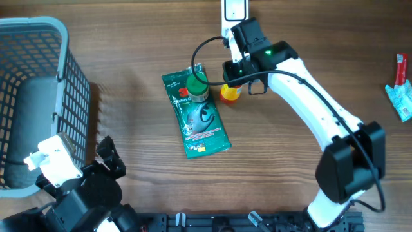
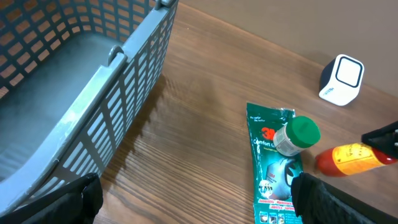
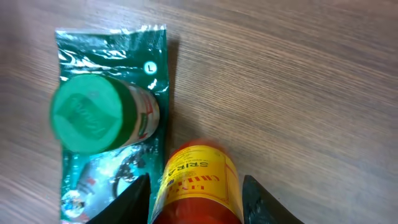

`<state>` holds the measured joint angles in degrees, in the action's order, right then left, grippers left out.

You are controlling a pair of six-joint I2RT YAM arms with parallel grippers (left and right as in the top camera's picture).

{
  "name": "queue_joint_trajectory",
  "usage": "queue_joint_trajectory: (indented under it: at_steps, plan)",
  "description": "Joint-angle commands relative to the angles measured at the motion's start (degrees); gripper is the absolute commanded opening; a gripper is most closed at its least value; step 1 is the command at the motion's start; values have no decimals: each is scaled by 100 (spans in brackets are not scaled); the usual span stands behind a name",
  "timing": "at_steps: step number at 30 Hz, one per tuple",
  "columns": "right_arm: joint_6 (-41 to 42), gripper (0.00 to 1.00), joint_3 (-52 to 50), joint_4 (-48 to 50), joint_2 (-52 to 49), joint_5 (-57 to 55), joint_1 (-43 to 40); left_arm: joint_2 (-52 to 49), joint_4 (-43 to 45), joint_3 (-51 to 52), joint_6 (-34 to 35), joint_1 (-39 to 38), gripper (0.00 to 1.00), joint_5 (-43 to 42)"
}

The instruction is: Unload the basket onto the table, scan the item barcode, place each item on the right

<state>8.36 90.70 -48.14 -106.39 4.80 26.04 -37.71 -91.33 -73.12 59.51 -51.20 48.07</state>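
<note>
Hovering nearest, beside the grey lattice plastic basket (image 1: 38, 24), the left gripper (image 2: 199, 214) spreads its jaws wide, holding nothing. Farther out, the right gripper (image 3: 196, 202) pinches a smooth orange sriracha bottle (image 3: 196, 177), just beside a round green-capped jar (image 1: 198, 87) on a crinkly green packet (image 1: 203, 129). Beyond stands a white scanner (image 1: 234, 9).

Orange sriracha bottle (image 3: 196, 182) just beside green packet (image 1: 201, 125), near white scanner (image 1: 233, 9)

Red, perhaps orange, bottle (image 3: 196, 186); green packet (image 1: 203, 125)

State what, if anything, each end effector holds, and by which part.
Right end effector grips the sriracha bottle by its yellow body; left end effector holds nothing.
</note>
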Motion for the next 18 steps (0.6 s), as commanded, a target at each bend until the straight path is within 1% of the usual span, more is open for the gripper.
queue_joint_trajectory:
  at_steps: [1,7,11,15,18]
  plan:
    - [426,34,212,-136,708,-66,-81,-15,-4,0,96,22,100,33]
    - [1187,35,229,-426,1652,33,-210,-15,-4,0,96,22,100,33]
    - [1440,35,229,-562,2221,258,-245,-15,-4,0,96,22,100,33]
    - [1598,35,229,-710,2490,319,-245,-15,-4,0,96,22,100,33]
    - [1729,35,229,-944,2507,341,-245,-15,-4,0,96,22,100,33]
